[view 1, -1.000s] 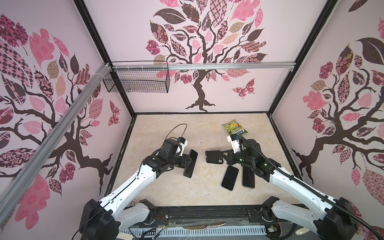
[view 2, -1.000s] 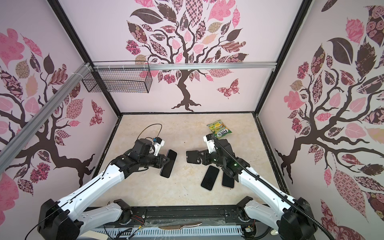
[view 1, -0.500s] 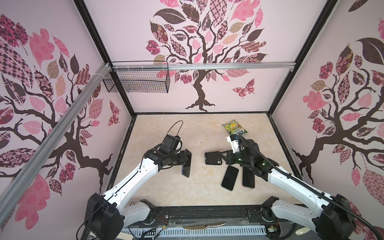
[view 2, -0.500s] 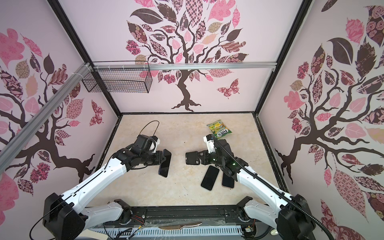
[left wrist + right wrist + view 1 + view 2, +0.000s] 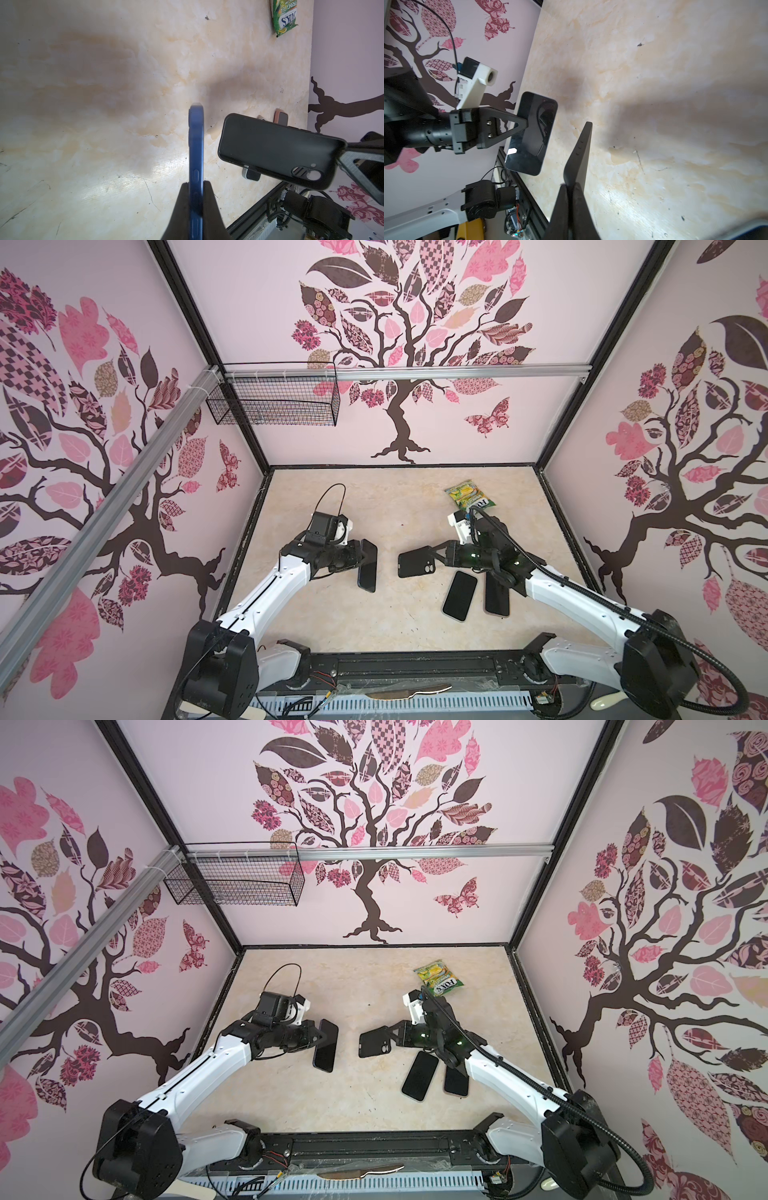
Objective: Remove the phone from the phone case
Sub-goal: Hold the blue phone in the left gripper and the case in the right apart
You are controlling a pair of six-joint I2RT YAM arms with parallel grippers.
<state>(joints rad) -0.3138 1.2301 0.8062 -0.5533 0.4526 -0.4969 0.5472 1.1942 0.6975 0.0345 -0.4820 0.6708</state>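
In a top view, left of centre, the left pincer (image 5: 360, 561) is clamped on the blue phone (image 5: 369, 577). Right of centre, the right pincer (image 5: 437, 558) is closed on the empty black phone case (image 5: 413, 563). The two are apart above the counter (image 5: 374, 497).

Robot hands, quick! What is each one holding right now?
Left hand: closed, holding the flat blue-edged phone.
Right hand: closed, holding the black phone case.

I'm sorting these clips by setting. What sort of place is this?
Likely a robot test booth, not a home: patterned walls box in a marble-look tabletop, two white arms are mounted at its front edge, and a wire basket hangs on an aluminium rail.
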